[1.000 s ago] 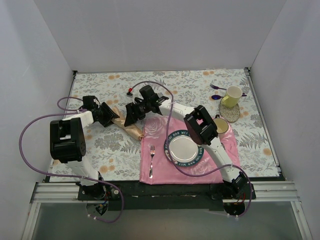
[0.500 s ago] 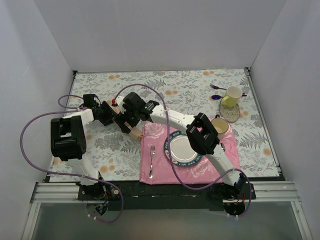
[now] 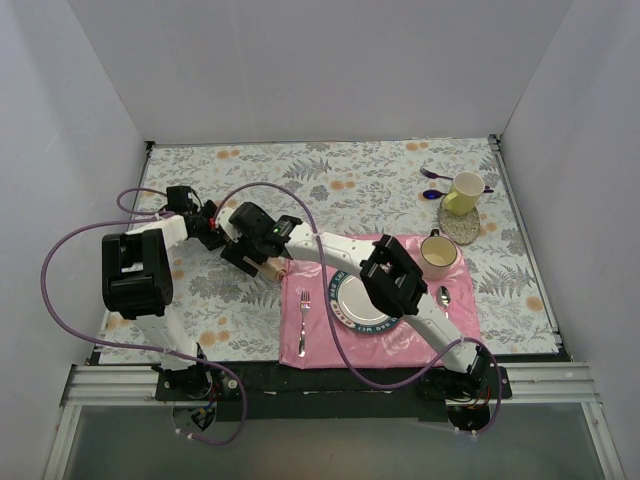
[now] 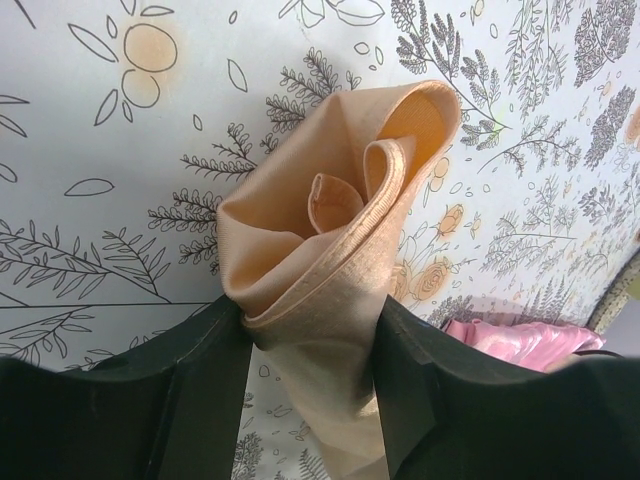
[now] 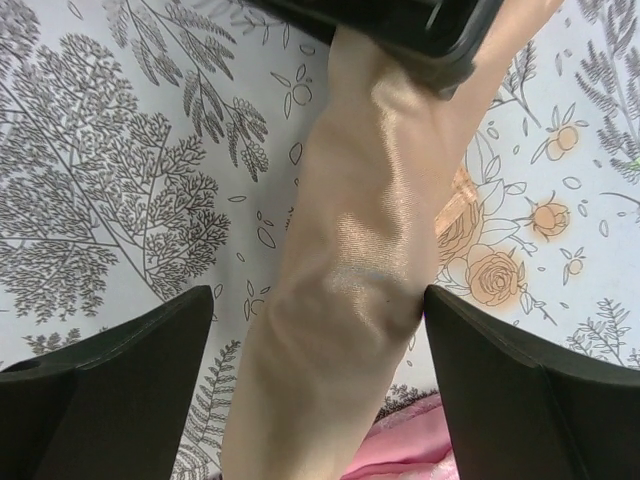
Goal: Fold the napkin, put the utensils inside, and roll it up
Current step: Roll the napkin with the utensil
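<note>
The napkin (image 4: pixel 340 230) is a peach-gold satin roll lying on the floral tablecloth, its open spiral end facing away in the left wrist view. My left gripper (image 4: pixel 305 320) is shut on it, both fingers pressing the roll's sides. My right gripper (image 5: pixel 320 310) stands open astride the same roll (image 5: pixel 360 230); the left finger is apart from the cloth and the right one is at its edge. From above, the two grippers (image 3: pixel 213 228) (image 3: pixel 240 255) sit close together and only a short end of the napkin (image 3: pixel 268 267) shows. The utensils are in view.
A pink rose-printed placemat (image 3: pixel 400 340) lies just right of the roll, carrying a silver fork (image 3: pixel 303 310), a plate (image 3: pixel 352 305), a white cup (image 3: pixel 437 255) and a silver spoon (image 3: pixel 445 297). A yellow cup (image 3: pixel 463 192) and purple spoons (image 3: pixel 432 175) stand at the back right.
My right gripper has slid left and nearer along the roll, close to the left gripper, with its jaws spread wider. The left gripper has kept its hold in place.
</note>
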Robot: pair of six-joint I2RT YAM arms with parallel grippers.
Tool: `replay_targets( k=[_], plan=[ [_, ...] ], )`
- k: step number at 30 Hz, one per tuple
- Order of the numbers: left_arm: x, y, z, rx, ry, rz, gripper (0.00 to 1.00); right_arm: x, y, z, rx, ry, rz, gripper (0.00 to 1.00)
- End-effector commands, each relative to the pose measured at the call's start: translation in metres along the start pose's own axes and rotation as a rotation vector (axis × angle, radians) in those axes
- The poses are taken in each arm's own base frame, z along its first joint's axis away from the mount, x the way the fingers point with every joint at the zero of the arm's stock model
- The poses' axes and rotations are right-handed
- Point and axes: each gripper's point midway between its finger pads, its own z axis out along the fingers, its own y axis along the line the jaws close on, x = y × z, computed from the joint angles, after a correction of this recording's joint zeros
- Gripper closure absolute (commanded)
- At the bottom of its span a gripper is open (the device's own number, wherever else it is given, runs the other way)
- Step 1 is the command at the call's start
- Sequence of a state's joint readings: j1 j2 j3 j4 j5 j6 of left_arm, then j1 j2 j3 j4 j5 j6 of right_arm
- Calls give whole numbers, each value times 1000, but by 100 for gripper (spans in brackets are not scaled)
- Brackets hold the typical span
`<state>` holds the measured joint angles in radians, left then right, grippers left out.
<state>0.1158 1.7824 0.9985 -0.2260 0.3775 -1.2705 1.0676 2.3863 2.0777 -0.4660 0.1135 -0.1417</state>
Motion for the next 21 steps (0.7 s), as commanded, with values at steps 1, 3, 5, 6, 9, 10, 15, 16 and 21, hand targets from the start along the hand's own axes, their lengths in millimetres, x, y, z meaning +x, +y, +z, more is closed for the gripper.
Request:
replay_targets(
  k=[1,3,5,6,9,10,15,16,21],
  plan=[
    [-4,-1,1,-14,1,17,53,-3,-7,6,31,-14,-13,7],
    [-6,-1,1,-13,-3,17,53,2,-10,11,53,2,-13,9],
    [-6,-2,1,-12,-2,20,53,6,-14,15,73,14,-14,12],
    [-6,-1,2,-14,1,19,53,9,-16,16,86,20,-18,14],
    [-6,-1,3,-16,3,18,53,11,-20,19,88,15,0,27],
    [-8,0,3,-19,-2,17,53,13,-21,21,78,17,8,36],
    [-18,-1,1,-39,-34,29,46,10,-14,25,-6,-6,68,51],
    [-21,-2,0,-40,-40,31,45,7,-13,25,-20,-14,94,55],
    [-35,-12,-23,-49,-112,46,32,-6,-6,19,-195,-82,269,61]
  ],
)
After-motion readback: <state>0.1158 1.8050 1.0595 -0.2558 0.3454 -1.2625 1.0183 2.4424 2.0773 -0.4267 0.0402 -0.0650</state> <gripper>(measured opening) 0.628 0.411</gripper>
